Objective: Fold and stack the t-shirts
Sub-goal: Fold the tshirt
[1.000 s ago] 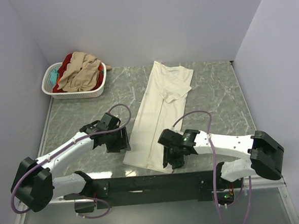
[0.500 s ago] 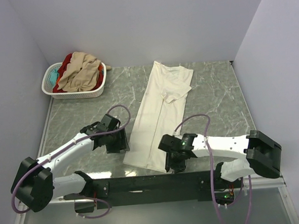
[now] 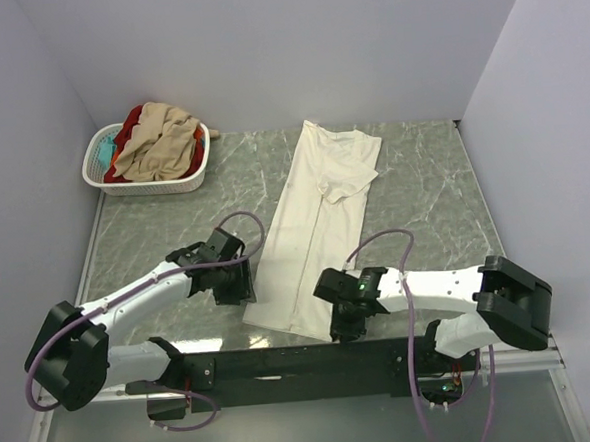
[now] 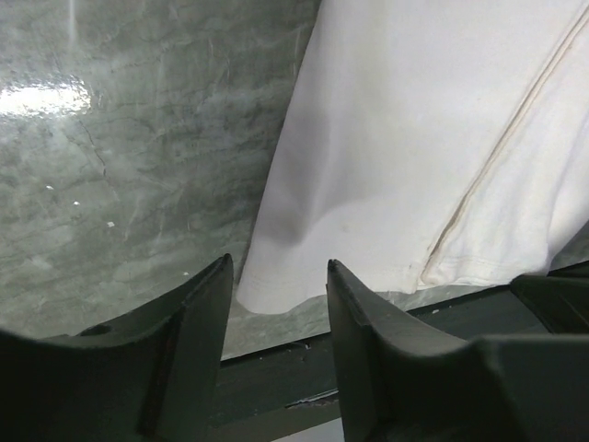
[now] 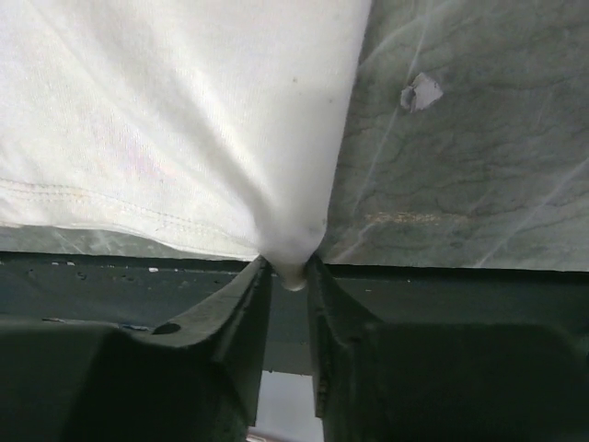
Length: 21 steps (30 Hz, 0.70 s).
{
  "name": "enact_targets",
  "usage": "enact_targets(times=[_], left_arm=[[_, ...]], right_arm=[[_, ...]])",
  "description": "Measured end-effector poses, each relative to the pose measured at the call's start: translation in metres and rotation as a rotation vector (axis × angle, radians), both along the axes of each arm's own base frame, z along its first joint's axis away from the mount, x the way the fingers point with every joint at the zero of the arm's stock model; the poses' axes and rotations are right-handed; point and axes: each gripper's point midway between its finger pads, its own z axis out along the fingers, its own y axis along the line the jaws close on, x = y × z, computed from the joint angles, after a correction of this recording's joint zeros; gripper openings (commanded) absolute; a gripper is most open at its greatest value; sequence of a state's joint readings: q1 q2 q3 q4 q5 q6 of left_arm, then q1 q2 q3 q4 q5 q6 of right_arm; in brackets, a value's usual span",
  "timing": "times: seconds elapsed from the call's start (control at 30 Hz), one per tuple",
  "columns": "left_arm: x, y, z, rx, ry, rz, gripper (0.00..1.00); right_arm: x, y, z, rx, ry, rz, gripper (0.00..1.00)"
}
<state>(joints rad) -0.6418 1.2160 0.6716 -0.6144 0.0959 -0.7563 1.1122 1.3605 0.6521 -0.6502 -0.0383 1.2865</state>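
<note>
1. A long cream shirt (image 3: 319,209) lies flat on the green marbled bench (image 3: 424,193). It is folded into a narrow strip that runs from the near edge at 6 o'clock up toward 12 o'clock, leaning slightly to 1 o'clock.
2. Its collar end is at the far side, with one sleeve turned in across the chest.
3. The left claw (image 3: 241,284) sits low at the strip's 7 o'clock corner.
4. In the left wrist view that claw (image 4: 276,276) is moderately wide. Its two dark fingers (image 4: 198,313) stand either side of the shirt's (image 4: 396,138) hem corner with a gap showing on both sides, so nothing is gripped there.
5. The right claw (image 3: 344,328) is at the strip's 5 o'clock corner, over the dark rail (image 3: 284,362) at the bench's near edge.
6. In the right wrist view this claw (image 5: 287,267) is narrow. Its fingers (image 5: 235,313) pinch the corner of the shirt (image 5: 184,110), and the cloth draws down to a point between them.
7. A small pale fleck (image 5: 421,90) lies on the bare bench (image 5: 460,166), just beside the shirt's edge at 2 o'clock from the pinch.
8. A white slotted basket (image 3: 148,185) stands in the bench's 10 o'clock corner, well apart from both arms.
9. A tan shirt (image 3: 160,144) is heaped on top in it, with a red shirt (image 3: 134,121) behind and a teal shirt (image 3: 105,147) at its left side.
</note>
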Motion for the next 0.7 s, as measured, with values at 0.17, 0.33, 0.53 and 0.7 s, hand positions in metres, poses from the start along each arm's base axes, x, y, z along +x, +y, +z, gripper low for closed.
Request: enact_targets(times=[0.17, 0.33, 0.53, 0.7], left_arm=[[-0.003, -0.001, -0.005, 0.022, 0.011, -0.014, 0.45], [-0.009, -0.003, -0.013, 0.045, 0.038, -0.027, 0.35], [-0.014, -0.006, -0.015, 0.054, 0.044, -0.042, 0.27], [-0.021, -0.007, -0.022, 0.079, 0.070, -0.064, 0.25]], right_arm=[[0.000, 0.000, 0.000, 0.023, -0.005, -0.018, 0.12], [-0.001, -0.004, 0.000, 0.043, -0.010, -0.040, 0.10], [-0.003, -0.009, 0.000, 0.056, -0.012, -0.061, 0.10], [-0.003, -0.009, -0.001, 0.060, -0.012, -0.067, 0.10]])
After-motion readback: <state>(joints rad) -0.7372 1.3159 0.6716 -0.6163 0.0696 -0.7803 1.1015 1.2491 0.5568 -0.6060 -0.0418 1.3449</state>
